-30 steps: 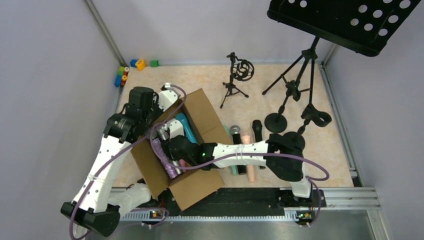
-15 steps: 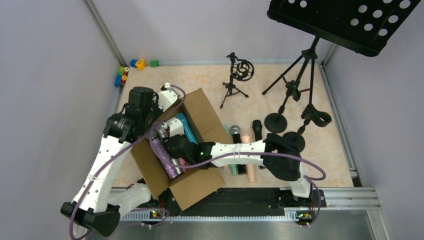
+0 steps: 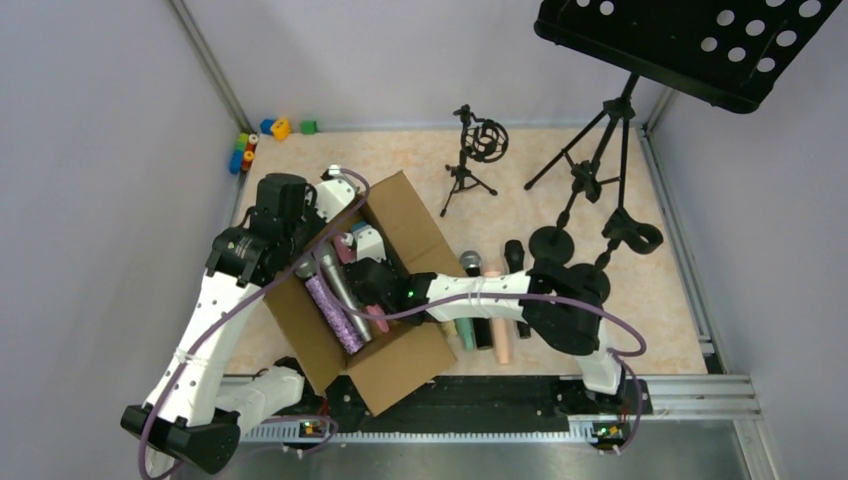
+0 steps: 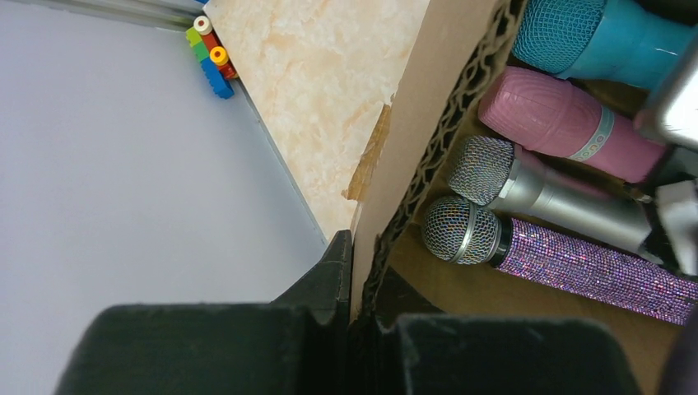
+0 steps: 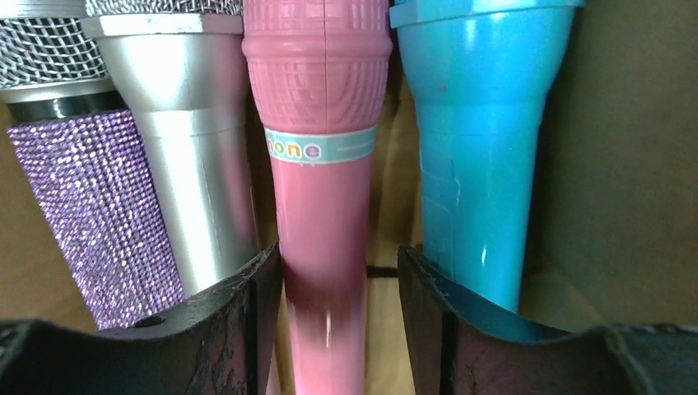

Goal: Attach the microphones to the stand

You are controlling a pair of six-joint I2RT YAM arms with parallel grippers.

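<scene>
An open cardboard box (image 3: 405,215) holds a glittery purple microphone (image 3: 335,310), a silver one (image 3: 336,278), a pink one (image 3: 379,321) and a teal one (image 5: 473,148). My right gripper (image 3: 366,276) reaches into the box. In the right wrist view it (image 5: 339,313) is open around the pink microphone's handle (image 5: 321,164); the left finger touches it and the right one stands apart. My left gripper (image 4: 358,329) is shut on the box's side wall (image 4: 411,123). Several more microphones (image 3: 497,320) lie on the table beside the box.
A small tripod stand with a ring mount (image 3: 480,145) stands at the back. Two round-based stands (image 3: 555,240) with a clip (image 3: 630,232) are at the right. A tall music stand (image 3: 600,150) is at the back right. Toy bricks (image 3: 245,150) lie in the far left corner.
My right gripper has moved farther along inside the box, uncovering more of the purple and silver microphones. The left arm keeps its hold on the box wall.
</scene>
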